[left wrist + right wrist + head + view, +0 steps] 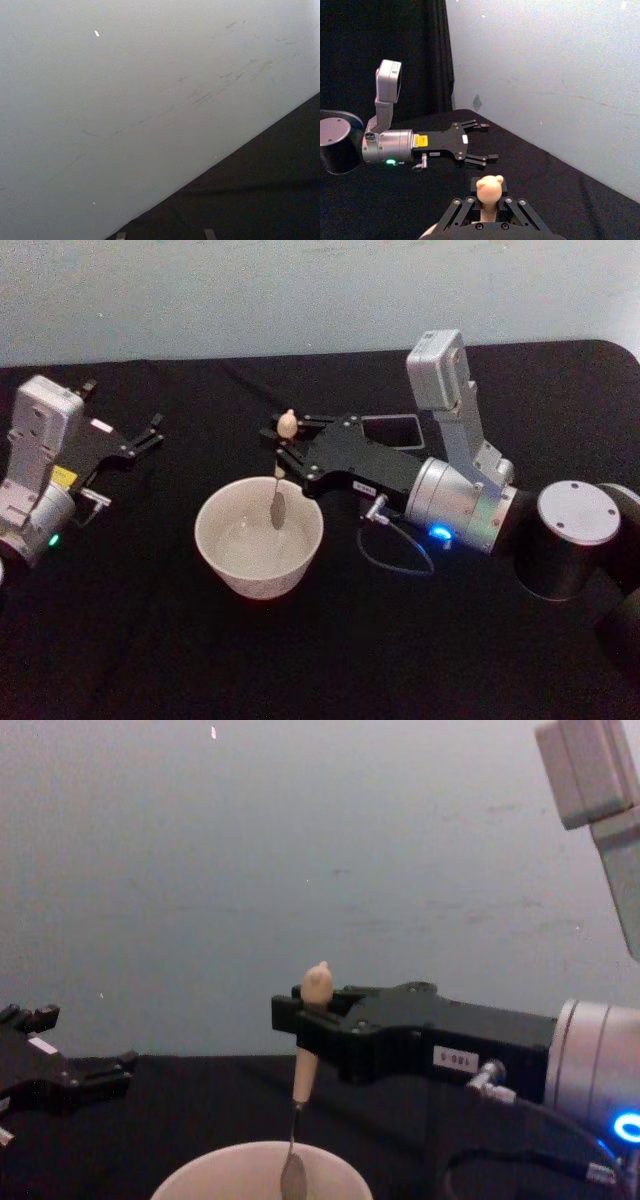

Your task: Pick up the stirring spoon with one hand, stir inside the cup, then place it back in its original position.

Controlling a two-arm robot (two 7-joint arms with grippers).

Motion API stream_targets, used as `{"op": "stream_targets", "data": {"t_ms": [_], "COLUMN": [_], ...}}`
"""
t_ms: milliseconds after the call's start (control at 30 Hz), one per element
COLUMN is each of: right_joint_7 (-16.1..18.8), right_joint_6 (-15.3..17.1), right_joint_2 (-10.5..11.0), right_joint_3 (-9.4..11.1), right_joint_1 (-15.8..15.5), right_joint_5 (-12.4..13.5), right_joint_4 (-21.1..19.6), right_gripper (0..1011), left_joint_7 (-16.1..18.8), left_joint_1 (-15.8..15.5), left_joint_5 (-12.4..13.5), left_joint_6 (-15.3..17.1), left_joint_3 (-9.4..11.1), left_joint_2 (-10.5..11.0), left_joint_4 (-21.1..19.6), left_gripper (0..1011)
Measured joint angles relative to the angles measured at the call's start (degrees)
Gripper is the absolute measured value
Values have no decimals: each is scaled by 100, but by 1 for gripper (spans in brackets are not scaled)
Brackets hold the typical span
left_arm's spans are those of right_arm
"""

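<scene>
right gripper (283,448) is pinching the stirring spoon (277,495) upright, bowl dipping in the cup (201,530). left gripper (152,433) is idling at left, fingers spread.

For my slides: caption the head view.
The right pincer holds the stirring spoon upright, its bowl inside the cup; the left pincer sits open at left.
</scene>
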Motion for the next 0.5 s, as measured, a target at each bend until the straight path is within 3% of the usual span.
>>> {"op": "stream_targets", "data": {"t_ms": [500], "right_joint_7": [79], "right_joint_6": [-268], "right_joint_2": [-71], "right_joint_3": [-99], "right_joint_1": [-89], "right_joint_5": [-211], "right_joint_4": [246], "right_gripper": [173], "left_joint_7": [0], "left_joint_1": [0], "left_joint_5": [0], "left_joint_6": [0], "left_joint_3": [0], "left_joint_2": [0], "left_joint_4": [0], "left_gripper": [1001]}}
